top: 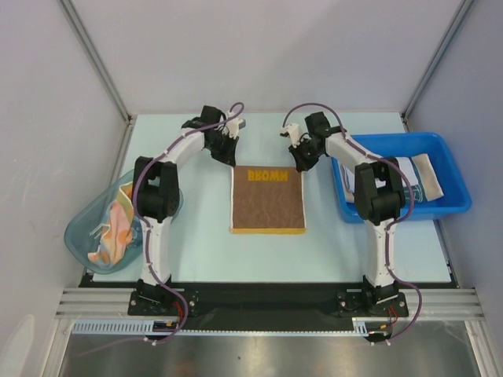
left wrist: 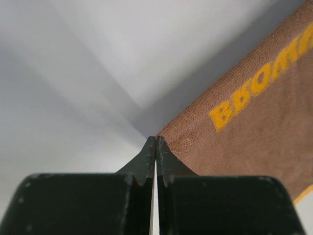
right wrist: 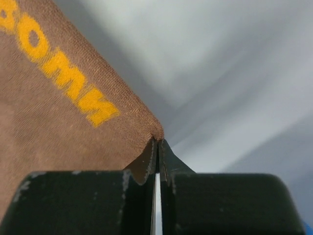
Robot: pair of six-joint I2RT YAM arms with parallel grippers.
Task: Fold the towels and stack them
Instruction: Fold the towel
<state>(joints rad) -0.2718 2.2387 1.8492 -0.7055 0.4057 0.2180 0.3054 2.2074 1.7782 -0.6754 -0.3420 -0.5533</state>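
A brown towel (top: 267, 200) with yellow lettering lies flat in the middle of the table, with a yellow edge along its near side. My left gripper (top: 233, 160) is shut, pinching the towel's far left corner (left wrist: 168, 134). My right gripper (top: 301, 163) is shut on the far right corner (right wrist: 155, 129), and cloth shows between its fingertips. In both wrist views the brown towel (left wrist: 254, 127) (right wrist: 58, 122) slopes away from the closed tips (left wrist: 156, 139) (right wrist: 158, 141). An orange towel (top: 118, 224) lies crumpled in the tub at the left. Pale folded towels (top: 424, 177) rest in the bin at the right.
A translucent teal tub (top: 75, 236) hangs partly over the table's left edge. A blue plastic bin (top: 464, 204) stands at the right, behind my right arm's elbow. Grey walls close in the far side and both flanks.
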